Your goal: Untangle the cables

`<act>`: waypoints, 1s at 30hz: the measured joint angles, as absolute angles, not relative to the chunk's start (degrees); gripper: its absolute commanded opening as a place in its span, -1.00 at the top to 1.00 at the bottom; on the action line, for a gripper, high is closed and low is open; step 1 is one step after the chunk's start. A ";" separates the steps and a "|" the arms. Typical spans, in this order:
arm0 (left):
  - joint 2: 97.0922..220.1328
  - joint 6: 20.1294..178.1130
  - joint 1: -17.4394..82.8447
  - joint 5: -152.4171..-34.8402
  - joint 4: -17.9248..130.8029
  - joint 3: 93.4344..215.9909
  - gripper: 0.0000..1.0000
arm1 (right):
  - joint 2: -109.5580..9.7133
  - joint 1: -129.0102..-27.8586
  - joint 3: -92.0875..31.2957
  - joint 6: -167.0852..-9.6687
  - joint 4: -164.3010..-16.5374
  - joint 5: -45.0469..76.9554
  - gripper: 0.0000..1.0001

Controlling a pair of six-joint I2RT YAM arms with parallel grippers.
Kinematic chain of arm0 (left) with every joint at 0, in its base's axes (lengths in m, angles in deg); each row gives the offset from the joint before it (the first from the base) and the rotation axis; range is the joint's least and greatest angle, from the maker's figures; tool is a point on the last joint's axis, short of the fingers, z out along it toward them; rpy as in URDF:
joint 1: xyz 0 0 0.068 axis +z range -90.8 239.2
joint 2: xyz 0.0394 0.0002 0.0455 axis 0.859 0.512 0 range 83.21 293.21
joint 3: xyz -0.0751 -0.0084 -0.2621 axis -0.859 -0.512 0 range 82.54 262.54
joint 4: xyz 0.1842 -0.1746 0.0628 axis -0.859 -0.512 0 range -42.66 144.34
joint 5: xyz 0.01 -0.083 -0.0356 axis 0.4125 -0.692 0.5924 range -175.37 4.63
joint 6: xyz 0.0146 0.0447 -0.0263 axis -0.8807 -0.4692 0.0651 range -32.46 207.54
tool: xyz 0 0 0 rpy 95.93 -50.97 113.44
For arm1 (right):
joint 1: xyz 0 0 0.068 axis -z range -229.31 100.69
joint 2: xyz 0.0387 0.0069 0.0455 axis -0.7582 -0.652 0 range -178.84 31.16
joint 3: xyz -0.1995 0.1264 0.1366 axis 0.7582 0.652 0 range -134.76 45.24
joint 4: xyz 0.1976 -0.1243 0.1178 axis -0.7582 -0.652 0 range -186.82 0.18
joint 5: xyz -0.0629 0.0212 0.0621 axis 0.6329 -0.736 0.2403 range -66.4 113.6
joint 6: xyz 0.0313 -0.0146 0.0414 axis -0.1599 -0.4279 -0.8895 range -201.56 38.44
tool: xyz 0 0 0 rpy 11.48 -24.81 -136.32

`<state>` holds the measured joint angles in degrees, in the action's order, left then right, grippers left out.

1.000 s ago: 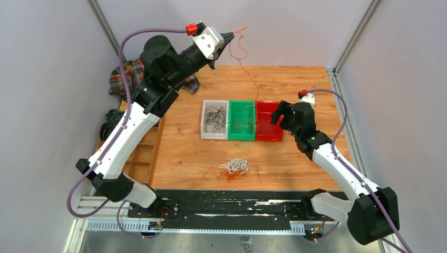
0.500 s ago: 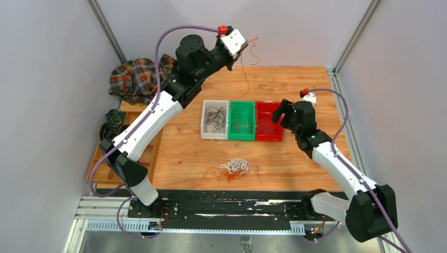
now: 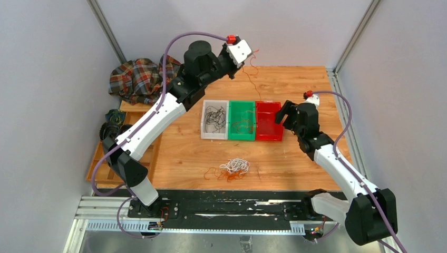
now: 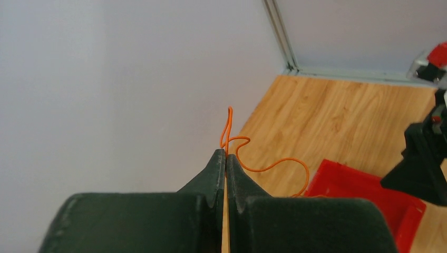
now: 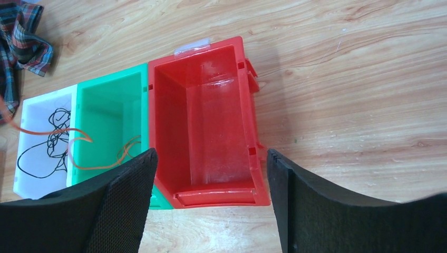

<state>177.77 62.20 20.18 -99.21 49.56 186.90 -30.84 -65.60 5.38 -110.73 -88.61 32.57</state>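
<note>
A bundle of white and orange cables (image 3: 234,167) lies on the table near the front edge. My left gripper (image 3: 248,57) is raised high at the back, shut on one orange cable (image 4: 248,158) that hangs down toward the green bin (image 3: 241,120). The same cable crosses the green bin in the right wrist view (image 5: 84,158). Black cables (image 3: 214,118) lie in the white bin (image 3: 215,134). My right gripper (image 5: 211,158) is open and empty, above the right edge of the red bin (image 5: 205,116).
A plaid cloth (image 3: 138,78) lies at the back left. Dark coiled rolls (image 3: 112,121) sit by a wooden tray (image 3: 138,158) at the left edge. The three bins stand side by side mid-table.
My left arm has moved a little right and forward, carrying the orange cable lower behind the bins. The right gripper has shifted slightly right.
</note>
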 measured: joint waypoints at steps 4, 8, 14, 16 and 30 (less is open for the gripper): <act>177.79 60.71 18.91 -99.21 47.70 183.95 0.99 | -29.96 -64.97 5.75 -110.75 -88.59 32.50 -0.50; 177.79 57.74 17.79 -98.43 46.85 181.81 0.99 | -29.20 -64.51 6.52 -110.80 -88.59 32.48 -0.49; 178.01 53.11 15.22 -92.53 42.52 180.15 0.99 | -29.18 -63.88 6.67 -111.12 -88.59 32.17 -0.48; 178.10 51.79 14.36 -90.56 41.14 179.03 0.99 | -29.16 -63.59 6.69 -111.17 -88.59 32.11 -0.48; 183.37 37.35 12.20 -78.67 36.45 167.97 0.99 | -28.37 -61.32 8.27 -111.76 -88.41 31.12 -0.46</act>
<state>183.37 37.35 12.20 -78.67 36.45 167.97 -28.37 -61.32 8.27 -111.76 -88.41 31.12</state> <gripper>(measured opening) 0.011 0.733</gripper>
